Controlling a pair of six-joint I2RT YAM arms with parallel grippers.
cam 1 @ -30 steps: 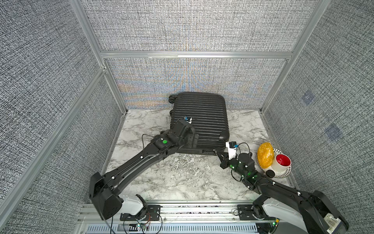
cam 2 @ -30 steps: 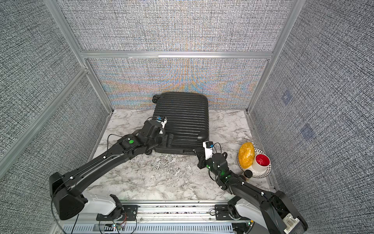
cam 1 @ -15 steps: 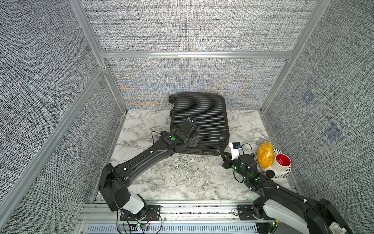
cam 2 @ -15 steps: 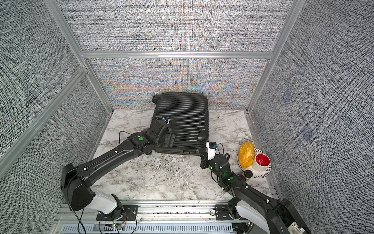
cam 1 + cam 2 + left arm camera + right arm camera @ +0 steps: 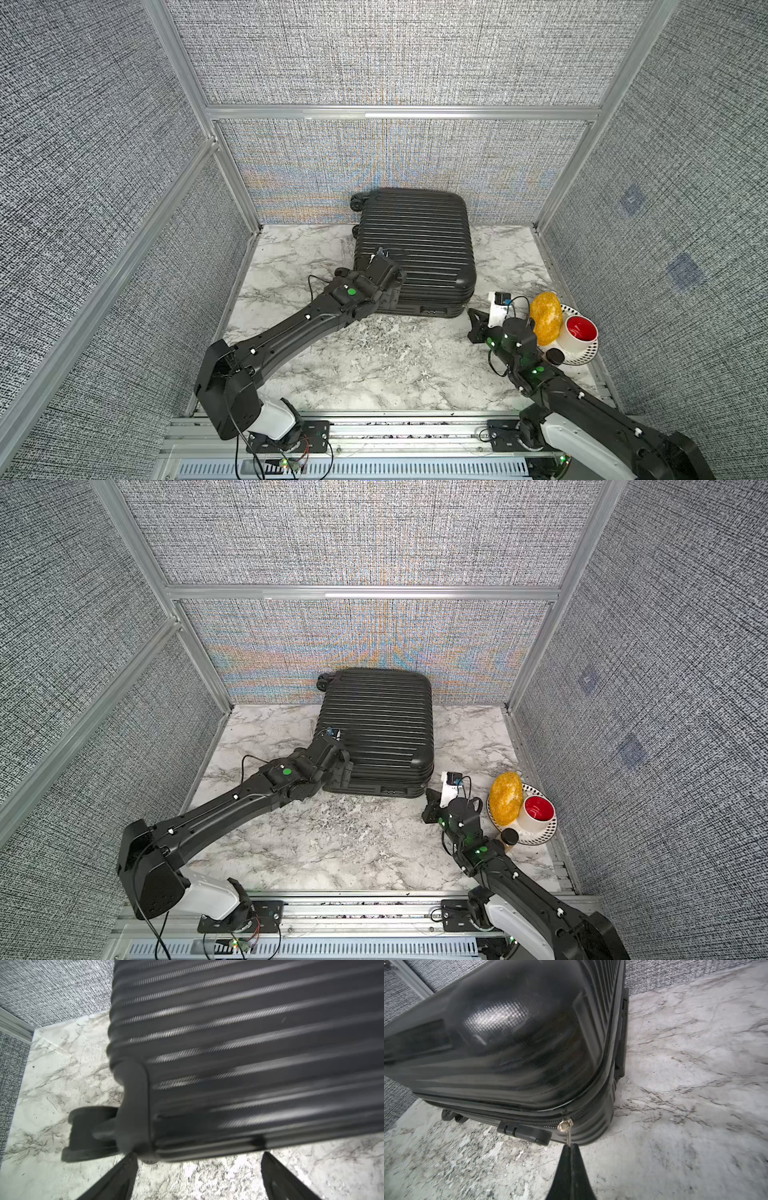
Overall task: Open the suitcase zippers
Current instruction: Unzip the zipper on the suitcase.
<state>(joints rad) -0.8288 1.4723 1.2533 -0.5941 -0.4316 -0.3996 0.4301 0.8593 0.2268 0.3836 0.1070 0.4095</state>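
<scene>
The black ribbed suitcase point(image 5: 415, 245) point(image 5: 378, 721) lies flat at the back of the marble table. My left gripper point(image 5: 386, 286) point(image 5: 199, 1155) is open at its near left corner, beside a wheel point(image 5: 89, 1132). Its two fingers point(image 5: 124, 1174) stand wide apart just short of the shell's edge, with nothing between them. My right gripper point(image 5: 471, 311) point(image 5: 571, 1145) is shut on the thin metal pull point(image 5: 568, 1135) of a zipper slider at the near right corner. The zippers' track point(image 5: 529, 1121) runs along the seam; the stretch left of the slider looks open.
A patterned plate point(image 5: 582, 358) at the right edge carries a yellow lump point(image 5: 546, 318) and a white cup point(image 5: 579, 332) with a red inside. It sits just beside my right arm. A black lock block point(image 5: 525, 1132) juts from the suitcase's near side. Fabric walls enclose the table.
My right gripper has drawn to the right, away from the suitcase's near side, still holding the pull. The left arm has come down a little at the case's near left corner.
</scene>
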